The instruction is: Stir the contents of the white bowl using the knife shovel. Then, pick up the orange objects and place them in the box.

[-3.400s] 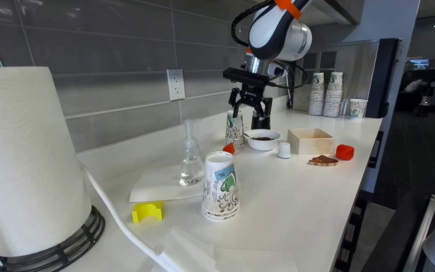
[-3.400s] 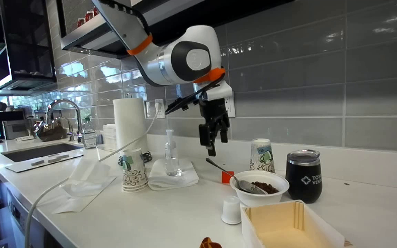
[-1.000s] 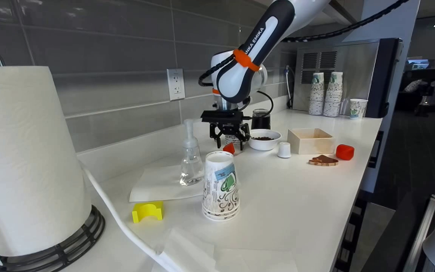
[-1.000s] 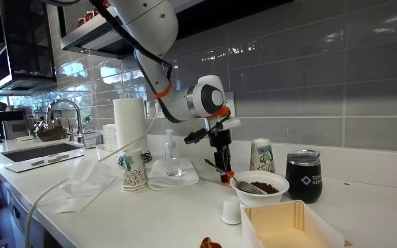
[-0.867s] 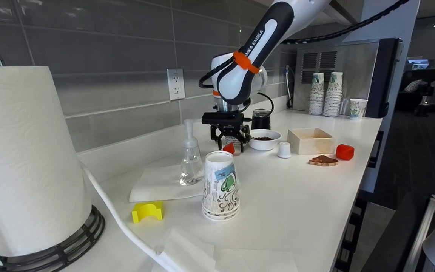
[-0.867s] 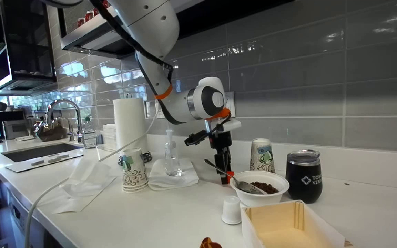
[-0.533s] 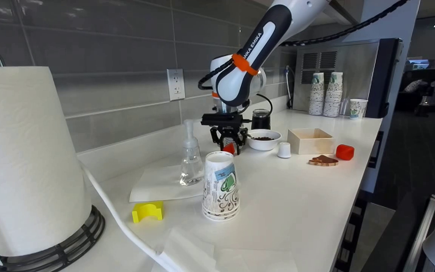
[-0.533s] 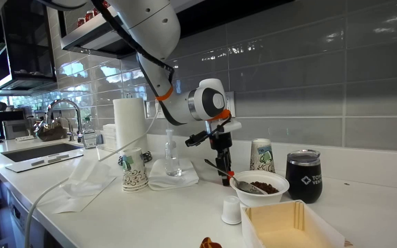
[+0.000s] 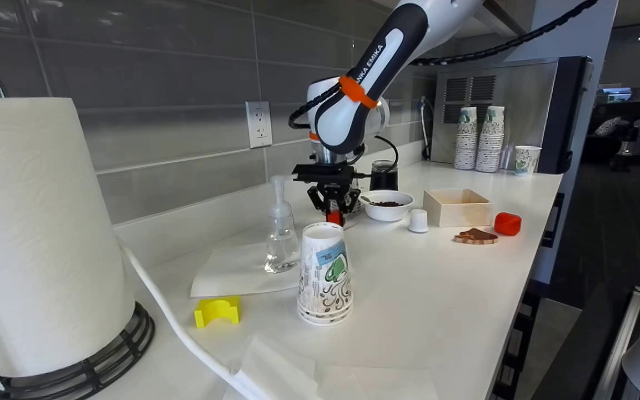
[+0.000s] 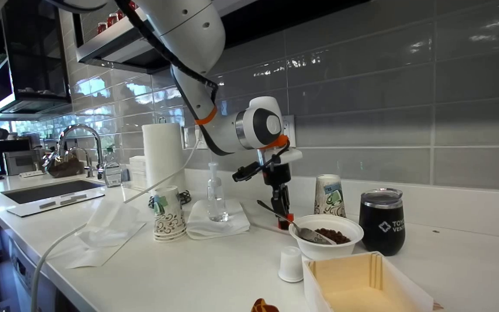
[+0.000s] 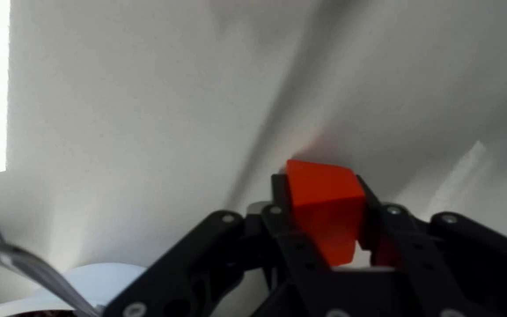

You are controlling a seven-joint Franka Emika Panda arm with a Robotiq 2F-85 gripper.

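In the wrist view the gripper (image 11: pixel 322 189) is clamped on an orange-red block (image 11: pixel 327 213), squeezing it from both sides; whether the block touches the counter (image 9: pixel 420 303) cannot be told. In both exterior views the two are low down, just beside the white bowl (image 10: pixel 324 250). The bowl stands upright with dark brown bits (image 10: pixel 335 236) inside, and a metal spoon (image 10: pixel 310 234) leans in it, the handle slanting out over the rim on the gripper's side. Near the bowl, towards the tiled wall (image 10: pixel 362 121), is an upturned stack of patterned paper cups (image 10: pixel 329 195); a black lidded tumbler (image 10: pixel 381 225) stands just beside the bowl. A small white cup (image 10: pixel 291 265), bottom up, is near the bowl, next to the box (image 9: pixel 464 215). That box, low, tan and open on top, stands close to the bowl on the side away from the gripper. Farther from the bowl, near the box, an exterior view shows a second orange-red block (image 9: pixel 507 223) and a flat brown piece (image 9: pixel 475 236) lying on the counter. Well apart from the bowl, on the gripper's side, are a clear soap pump (image 9: pixel 281 244) on a folded napkin (image 9: pixel 223 275), another upturned cup stack (image 9: pixel 324 275), a yellow piece (image 9: pixel 217 306) and a roll of paper towels (image 9: pixel 42 233). Well apart on the opposite side stand two tall stacks of cups (image 9: pixel 465 143).
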